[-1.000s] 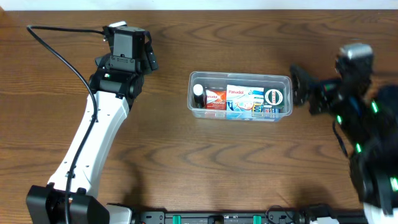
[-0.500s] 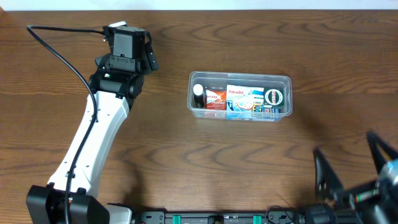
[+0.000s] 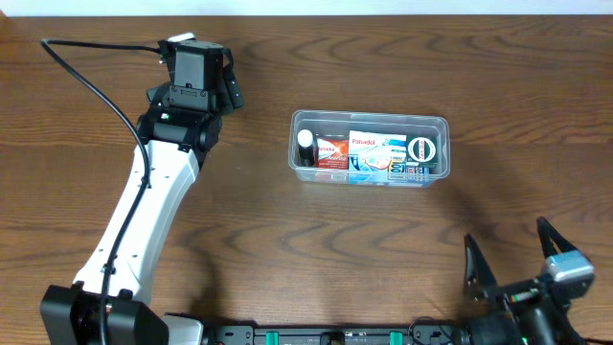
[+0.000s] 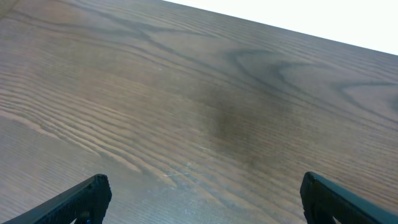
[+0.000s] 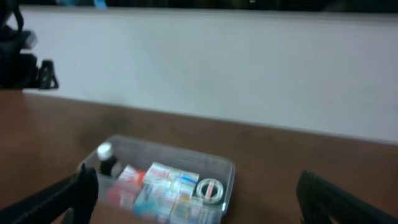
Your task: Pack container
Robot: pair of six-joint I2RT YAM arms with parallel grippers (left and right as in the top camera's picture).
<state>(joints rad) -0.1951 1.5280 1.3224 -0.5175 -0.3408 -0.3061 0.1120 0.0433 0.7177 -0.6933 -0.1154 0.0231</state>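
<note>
While both arms stand well off from the work, the wooden table [image 3: 287, 249] carries just one task item.

- Left arm [image 3: 153, 206]: white, reaching from the near edge toward the far left.
- Container [image 3: 370, 115]: clear tub, upright, right of table centre, well apart from both grippers. The right wrist view also shows it, low and left of centre [image 5: 227, 168].
- Left gripper [image 3: 228, 84]: far left of the tub. Jaws spread wide, nothing between them, only wood grain in its wrist view [image 4: 205, 199].
- Right gripper [image 3: 512, 261]: at the near edge, right side. Jaws spread fully, holding nothing.
- Contents, packed side by side: Panadol box [image 3: 368, 143], red box [image 3: 332, 150], dark green box with a white ring printed on it, dark bottle [image 3: 306, 144] with a white cap at the left end.

Judgement: packing looks done or close to it, and no loose item shows on the table. The step in hand reads as parking the arms. To do it well, hold the jaws apart, travel high and away from the tub, and avoid sweeping across its rim. The tub looks light, so a nudge would slide it or tip the bottle.
</note>
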